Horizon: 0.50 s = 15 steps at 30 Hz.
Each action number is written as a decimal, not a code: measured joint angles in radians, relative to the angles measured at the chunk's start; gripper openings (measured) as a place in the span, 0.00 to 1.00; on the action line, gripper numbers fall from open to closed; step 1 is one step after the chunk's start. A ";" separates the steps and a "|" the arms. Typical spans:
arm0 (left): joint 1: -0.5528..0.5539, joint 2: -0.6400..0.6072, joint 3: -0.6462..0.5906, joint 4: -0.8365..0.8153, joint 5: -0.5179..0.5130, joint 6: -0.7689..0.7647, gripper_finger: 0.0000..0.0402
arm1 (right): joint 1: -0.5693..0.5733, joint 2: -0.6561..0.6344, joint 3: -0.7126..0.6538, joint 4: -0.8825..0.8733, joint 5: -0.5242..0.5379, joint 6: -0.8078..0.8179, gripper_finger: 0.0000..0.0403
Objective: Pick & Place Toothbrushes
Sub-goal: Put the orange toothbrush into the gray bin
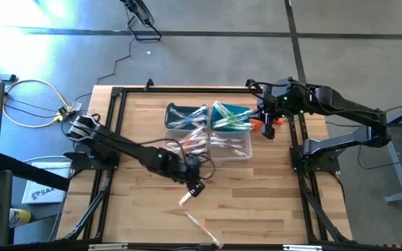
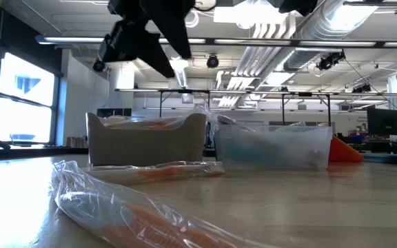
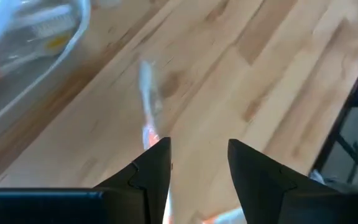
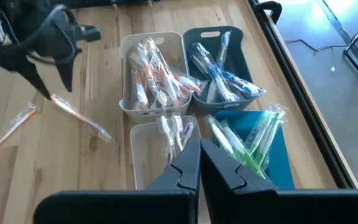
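**Left gripper over loose brushes on open desk; right gripper parked above bins**

Bare wood lay open across the near half of the desk point(image 1: 257, 202), with black rails along both sides. The four bins sat clustered toward the far edge.

Left gripper point(image 1: 196, 188) hung well above the desk, near side of the bins, jaws apart with nothing between them. A wrapped toothbrush point(image 1: 185, 200) with an orange-red handle lay just beside it on the wood. A second loose toothbrush point(image 1: 202, 229) lay closer to the near edge, well apart from the bins. Both were thin, in crinkled clear wrappers.

Right gripper point(image 4: 199, 163) hovered over the bin cluster, jaws together, holding nothing.

Bin contents, from the right wrist view:
- whitish bin point(image 4: 126, 104): pile of orange-red handled brushes point(image 4: 157, 78)
- dark grey bin point(image 4: 240, 38): blue handled brushes point(image 4: 219, 74)
- teal bin point(image 4: 278, 155): green handled brushes point(image 4: 250, 140)
- clear bin point(image 4: 143, 158): a few whitish brushes point(image 4: 174, 134)

An orange cloth point(image 1: 260, 125) lay just beside the teal bin, far right.
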 joint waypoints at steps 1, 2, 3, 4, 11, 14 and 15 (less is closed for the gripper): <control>-0.001 0.018 0.003 0.009 -0.006 -0.001 0.39 | 0.000 0.000 0.000 -0.003 0.000 0.000 0.01; -0.001 0.034 0.004 -0.001 -0.009 -0.001 0.39 | 0.000 0.000 0.000 -0.005 0.000 0.000 0.01; 0.000 0.049 0.002 -0.025 -0.008 -0.002 0.39 | 0.000 0.000 0.000 -0.006 0.000 0.000 0.01; 0.001 0.067 0.000 -0.033 -0.007 -0.004 0.39 | 0.000 0.000 0.000 -0.006 0.000 0.000 0.01; 0.002 0.167 0.001 -0.023 -0.006 -0.025 0.39 | 0.000 0.000 0.000 -0.006 0.000 -0.021 0.01; 0.002 0.204 0.001 0.000 -0.008 -0.025 0.39 | 0.000 0.000 0.000 -0.003 0.000 -0.026 0.01; 0.002 0.213 0.000 0.000 -0.009 -0.025 0.39 | 0.000 0.000 0.000 -0.002 0.000 -0.026 0.01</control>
